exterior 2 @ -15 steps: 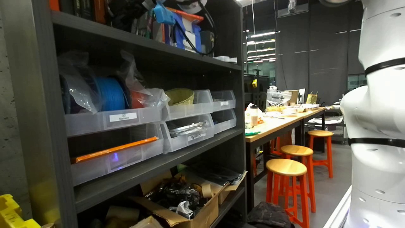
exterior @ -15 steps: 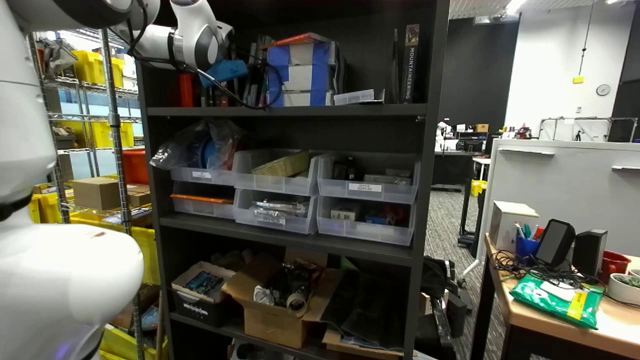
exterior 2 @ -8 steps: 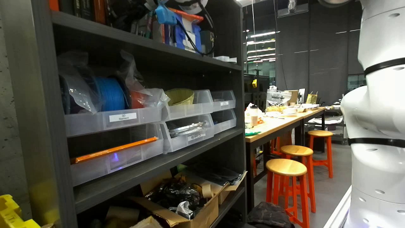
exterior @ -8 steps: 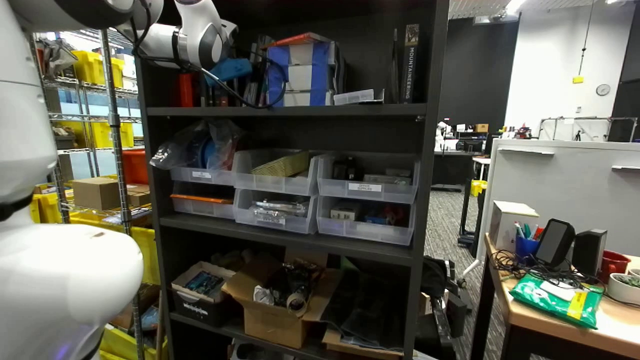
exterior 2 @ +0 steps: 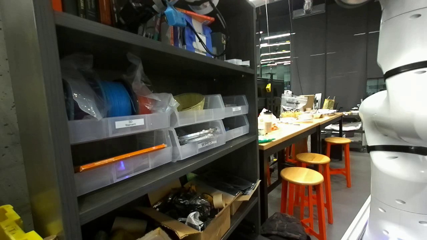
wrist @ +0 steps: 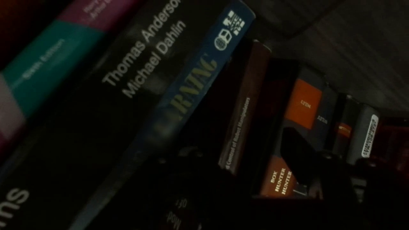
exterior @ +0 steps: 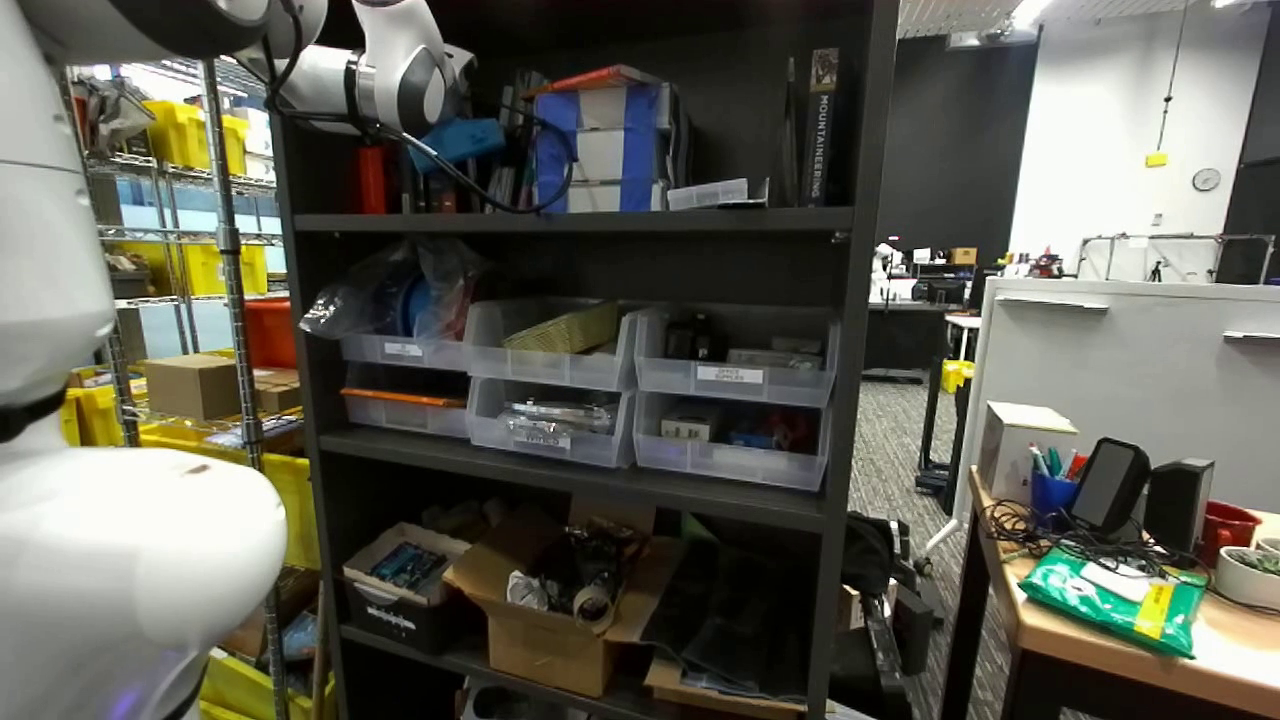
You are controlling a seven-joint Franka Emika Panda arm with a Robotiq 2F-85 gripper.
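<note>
In the dim wrist view my gripper (wrist: 252,147) stands part-way open in front of a row of book spines. Its right-hand finger (wrist: 297,156) covers part of a grey and orange Wiley book (wrist: 303,105). The opposite finger is nearly lost in the dark. Between them show a brown spine about robot manipulators (wrist: 244,105) and a dark strip; no grip on a book can be made out. Further left lean a blue book (wrist: 198,80) and a thick black book (wrist: 140,60). In an exterior view the dark gripper (exterior 2: 136,13) reaches the top shelf's books.
A stack with blue tape (exterior: 600,155), topped by an orange book (exterior: 600,77), stands beside the wrist. A black cable (exterior: 565,180) loops near it. The top shelf's edge (exterior: 600,222) runs below, with clear bins (exterior: 550,345) underneath.
In the exterior views the wrist has shifted slightly right during the first half second, then stayed nearly still. The gripper's dark outline among the books has changed a little as its jaws narrowed.
</note>
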